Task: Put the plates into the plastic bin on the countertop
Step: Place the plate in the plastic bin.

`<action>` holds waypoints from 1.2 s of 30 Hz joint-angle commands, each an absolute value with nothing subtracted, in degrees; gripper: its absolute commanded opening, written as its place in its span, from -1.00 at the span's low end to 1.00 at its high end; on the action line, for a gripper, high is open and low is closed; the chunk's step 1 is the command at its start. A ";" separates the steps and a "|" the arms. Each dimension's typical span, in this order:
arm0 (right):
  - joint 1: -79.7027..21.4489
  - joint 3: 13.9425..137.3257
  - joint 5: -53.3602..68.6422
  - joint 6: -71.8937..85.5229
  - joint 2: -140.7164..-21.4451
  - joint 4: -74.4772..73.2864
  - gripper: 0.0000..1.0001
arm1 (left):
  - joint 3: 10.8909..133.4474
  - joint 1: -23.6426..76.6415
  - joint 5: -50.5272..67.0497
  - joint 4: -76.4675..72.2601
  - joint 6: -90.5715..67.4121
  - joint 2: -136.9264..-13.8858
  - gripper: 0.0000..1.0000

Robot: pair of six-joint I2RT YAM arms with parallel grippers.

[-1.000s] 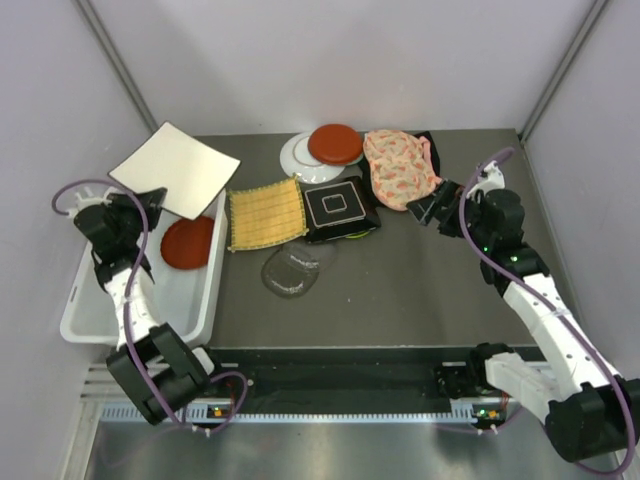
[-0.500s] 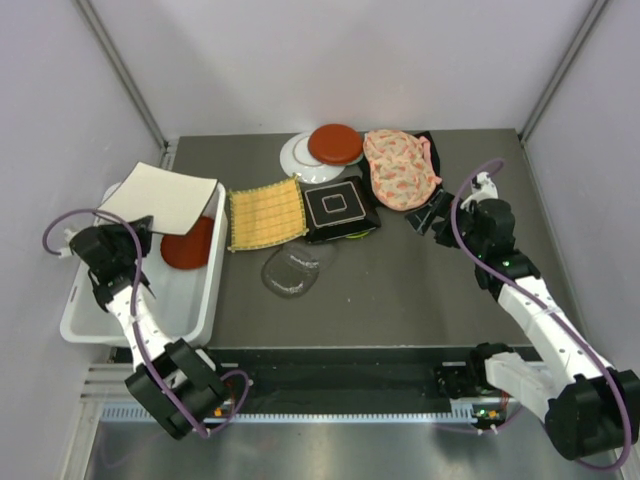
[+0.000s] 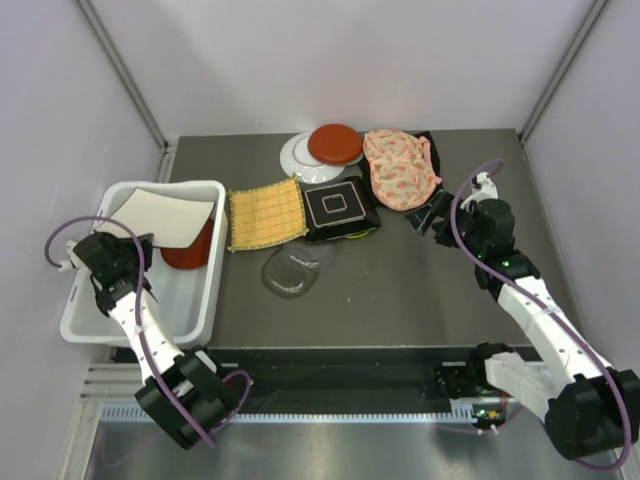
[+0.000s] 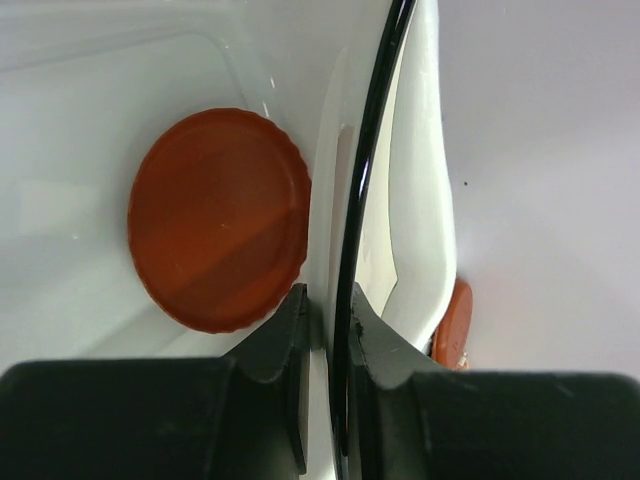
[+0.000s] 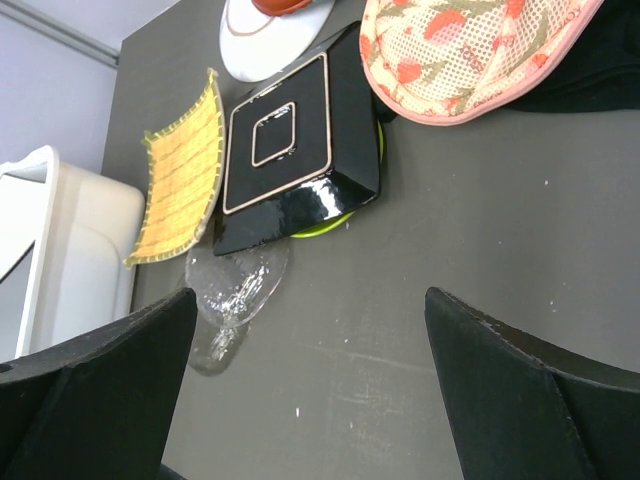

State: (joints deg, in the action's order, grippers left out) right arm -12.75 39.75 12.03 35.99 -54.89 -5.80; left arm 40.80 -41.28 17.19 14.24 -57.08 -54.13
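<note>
Left gripper (image 3: 138, 243): your jaws are pinched tight on the rim of the cream square plate (image 3: 165, 215); the wrist view shows both fingers (image 4: 285, 345) clamping it edge-on
Cream square plate: held tilted over the far end of the plastic bin (image 3: 216, 262), partly covering the red plate (image 3: 190, 250); you can't tell whether its low edge touches the bin floor
Red plate: lies flat inside the bin, against the right wall
Plastic bin: sits at the left edge of the countertop (image 3: 420, 290)
Right gripper (image 3: 432, 213): your jaws are spread wide with nothing between them, hovering above the countertop just beside the pink floral fabric (image 3: 400, 168)
Yellow woven plate (image 3: 265, 213): on the countertop just right of the bin
Black square plate (image 3: 338, 208): beside the yellow one, resting on a lime plate (image 5: 340, 218) that peeks out beneath
Clear glass plate (image 3: 292, 268): near side of the yellow and black plates
White round plate (image 3: 298, 157): at the back, with a second red plate (image 3: 335, 143) on it
Black cloth (image 3: 432, 150): under the far right of the fabric
</note>
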 commanded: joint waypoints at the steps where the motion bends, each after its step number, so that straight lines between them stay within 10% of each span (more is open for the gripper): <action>1: -13.36 39.64 11.69 34.98 -55.02 -4.22 0.91 | 39.48 -41.66 18.46 0.45 -59.06 -53.08 -1.00; 25: -13.36 39.46 15.38 34.89 -57.92 -1.23 0.91 | 30.68 -41.66 13.01 -11.25 -53.17 -65.56 -1.00; 36: -13.27 39.73 15.20 34.45 -57.83 -1.93 0.91 | 31.11 -41.66 12.57 -7.66 -53.00 -67.59 0.28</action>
